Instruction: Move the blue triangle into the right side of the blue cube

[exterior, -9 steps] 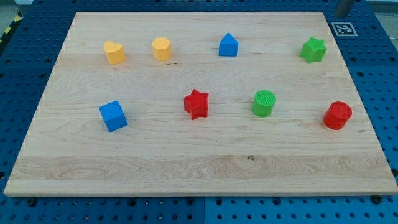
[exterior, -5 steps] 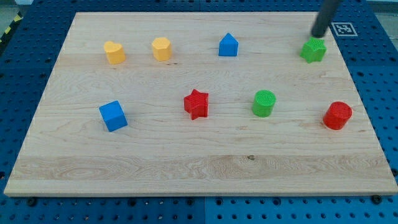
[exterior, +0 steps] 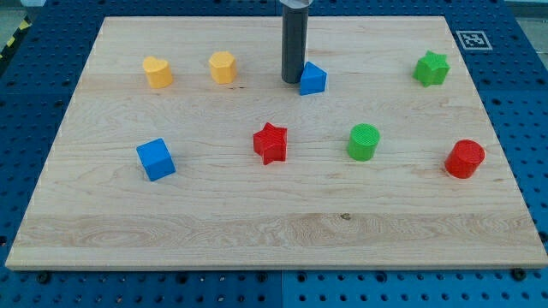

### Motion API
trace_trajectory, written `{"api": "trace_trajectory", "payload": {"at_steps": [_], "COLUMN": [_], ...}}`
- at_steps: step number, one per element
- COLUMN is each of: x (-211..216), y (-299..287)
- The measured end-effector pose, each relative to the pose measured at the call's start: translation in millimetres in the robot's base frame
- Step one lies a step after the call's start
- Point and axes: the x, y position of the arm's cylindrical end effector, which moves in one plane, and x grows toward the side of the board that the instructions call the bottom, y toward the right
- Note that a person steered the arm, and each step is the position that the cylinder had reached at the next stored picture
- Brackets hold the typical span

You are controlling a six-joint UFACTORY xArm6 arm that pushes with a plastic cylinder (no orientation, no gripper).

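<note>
The blue triangle (exterior: 313,79) lies near the view's top, just right of centre. My tip (exterior: 292,80) stands right against its left side, touching or nearly touching it. The blue cube (exterior: 156,159) sits at the view's left, in the lower row, far from the triangle and the tip. The rod comes down from the view's top edge.
A yellow block (exterior: 157,72) and a second yellow block (exterior: 223,67) lie left of the tip. A red star (exterior: 271,143), a green cylinder (exterior: 364,142) and a red cylinder (exterior: 465,159) form the lower row. A green star (exterior: 431,68) is at the top right.
The rod swept from the top right corner leftward, past the green star, to the blue triangle's left side. The triangle has shifted slightly down and turned.
</note>
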Motion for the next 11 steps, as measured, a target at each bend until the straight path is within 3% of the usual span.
{"api": "trace_trajectory", "payload": {"at_steps": [1,2,4,6,7,9,10,11], "x": [-41.3,-44.7,28.2,106.9,103.9,103.7,101.7,78.8], "y": [2.4,32.9,40.5,-21.5,-17.9,-80.6,-84.9,-81.3]}}
